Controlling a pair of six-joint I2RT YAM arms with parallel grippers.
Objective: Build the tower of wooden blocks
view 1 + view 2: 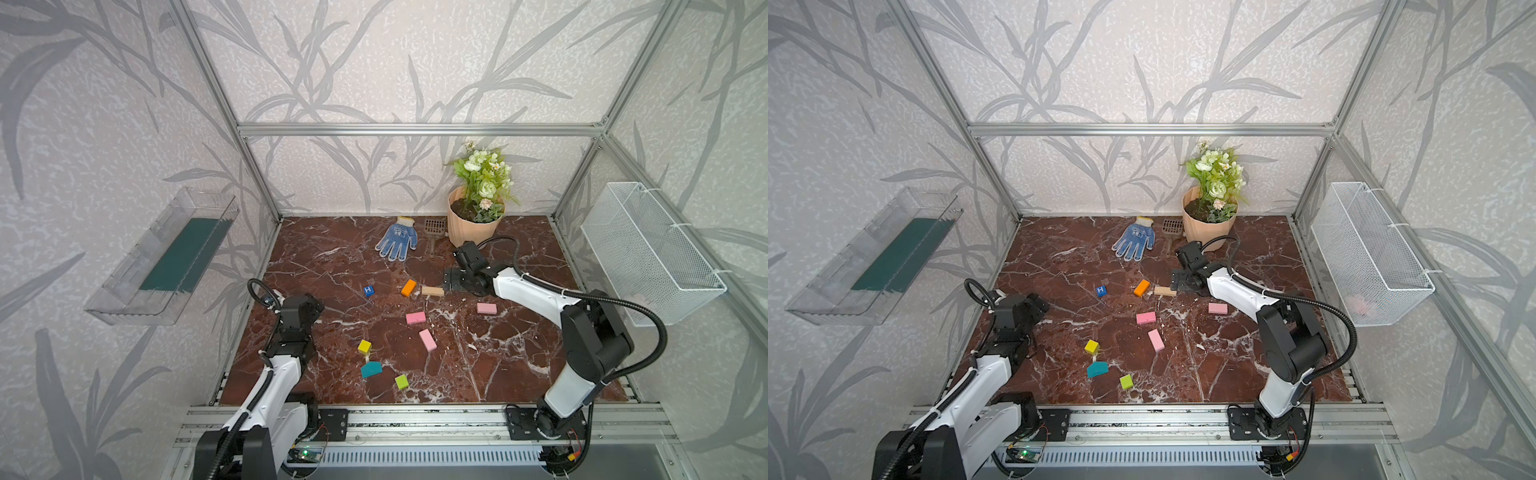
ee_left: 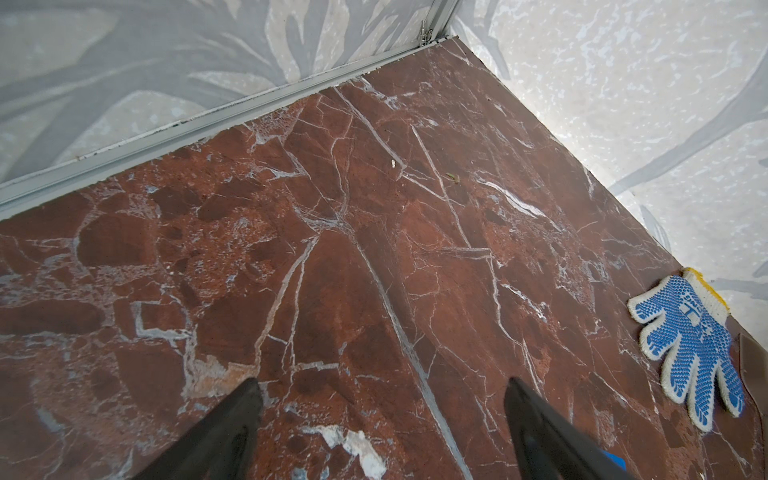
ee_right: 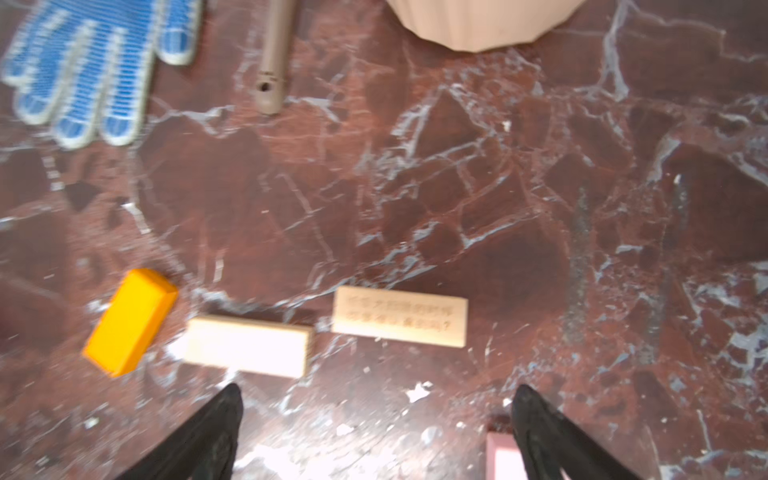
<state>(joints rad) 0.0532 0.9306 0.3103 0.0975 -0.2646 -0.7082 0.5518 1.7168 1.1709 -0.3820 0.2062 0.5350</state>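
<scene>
No wood block tower is in view. The wood blocks lie singly on the marble table [image 1: 332, 257]: blue "H" cube [image 1: 368, 290], orange oblong [image 1: 409, 287], tan oblong [image 1: 432, 291], three pink oblongs [image 1: 415, 318], yellow cube [image 1: 364, 346], teal piece [image 1: 370, 369], lime cube [image 1: 401, 381]. My right gripper [image 1: 449, 284] [image 3: 380, 392] hangs open just right of the tan oblong. In the right wrist view, two tan blocks [image 3: 247, 346] [image 3: 400, 316] and the orange one [image 3: 131, 321] lie beyond its fingertips. My left gripper [image 1: 313, 309] [image 2: 382, 386] is open over bare table at the left.
A blue dotted glove [image 1: 397, 239], a brown scoop [image 1: 434, 232] and a peach flowerpot [image 1: 471, 228] sit along the back. A white mesh basket [image 1: 648, 253] hangs on the right wall. A clear tray [image 1: 166, 257] hangs on the left wall.
</scene>
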